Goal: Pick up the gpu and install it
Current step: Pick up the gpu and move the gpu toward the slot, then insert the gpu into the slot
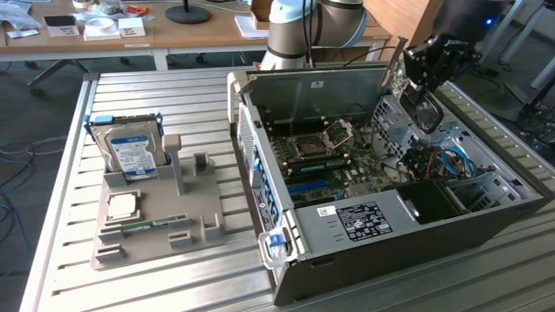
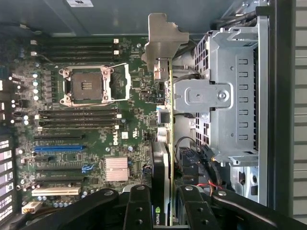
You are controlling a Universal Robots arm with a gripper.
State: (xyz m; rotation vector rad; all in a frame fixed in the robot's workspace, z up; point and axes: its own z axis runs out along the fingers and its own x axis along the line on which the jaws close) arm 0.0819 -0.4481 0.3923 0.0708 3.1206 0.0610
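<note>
1. At eight o'clock in the exterior view, nearest the camera, a grey parts holder (image 1: 204, 237) carries a green RAM stick (image 1: 143, 226), a CPU chip (image 1: 121, 207) and, further back, an upright hard drive (image 1: 130, 149).
2. At five o'clock the open computer case (image 1: 390, 260) lies on its side. Its motherboard (image 1: 321, 162) faces up, with the empty CPU socket (image 1: 316, 144) near the centre.
3. At two o'clock, over the far end of the case, the gripper (image 1: 414, 88) hangs with its jaws clamped on the gpu (image 1: 427, 116). The jaws stand narrow, one finger on each flat face of the card.
4. In the wrist view the gpu (image 2: 160, 163) shows edge-on, its metal bracket (image 2: 160, 43) leading. It hangs over the board's edge, just beside the drive cage (image 2: 230, 96) and well apart from the blue expansion slot (image 2: 57, 148). I judge it lifted but not yet seated.
5. Risks:
   - The bracket could catch the drive cage or the case rim, since the card hangs so close to both.
   - The loose cables (image 1: 451, 162) beside the cage could snag a card corner.
   - If the card is tilted in the grip, its edge connector could meet a slot crooked and jam or bend.
   - Gripping smooth flat faces could let the card slip under pressing force.
</note>
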